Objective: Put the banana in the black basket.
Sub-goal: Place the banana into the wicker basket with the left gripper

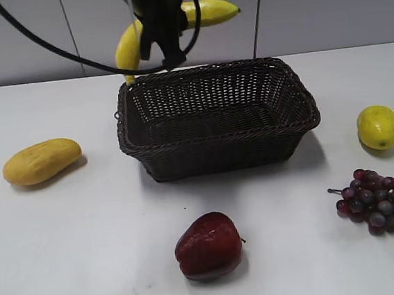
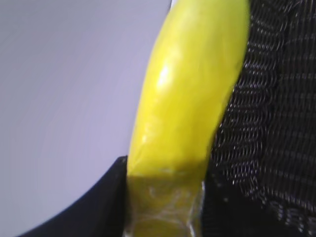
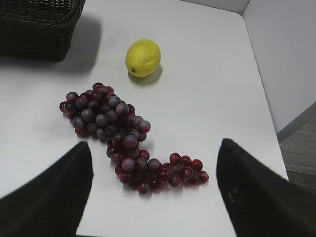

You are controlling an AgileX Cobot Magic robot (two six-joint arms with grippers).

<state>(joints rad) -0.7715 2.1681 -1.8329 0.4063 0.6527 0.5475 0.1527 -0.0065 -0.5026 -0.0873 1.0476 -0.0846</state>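
The banana (image 1: 128, 48) is long, curved and bright yellow. It hangs in the air above the far left rim of the black basket (image 1: 141, 149). My left gripper (image 1: 160, 50) is shut on its middle. In the left wrist view the banana (image 2: 190, 94) fills the centre between the jaws (image 2: 165, 207), with the basket's weave (image 2: 276, 123) to its right. The basket is a large dark woven rectangle in the middle of the table, with nothing seen inside it. My right gripper (image 3: 155, 190) is open and empty above the grapes; it does not show in the exterior view.
A stubby yellow-orange fruit (image 1: 41, 161) lies left of the basket. A red apple (image 1: 208, 247) lies in front of it. A lemon (image 1: 379, 127) and a bunch of dark red grapes (image 1: 384, 203) lie at the right, near the table's right edge (image 3: 256, 64).
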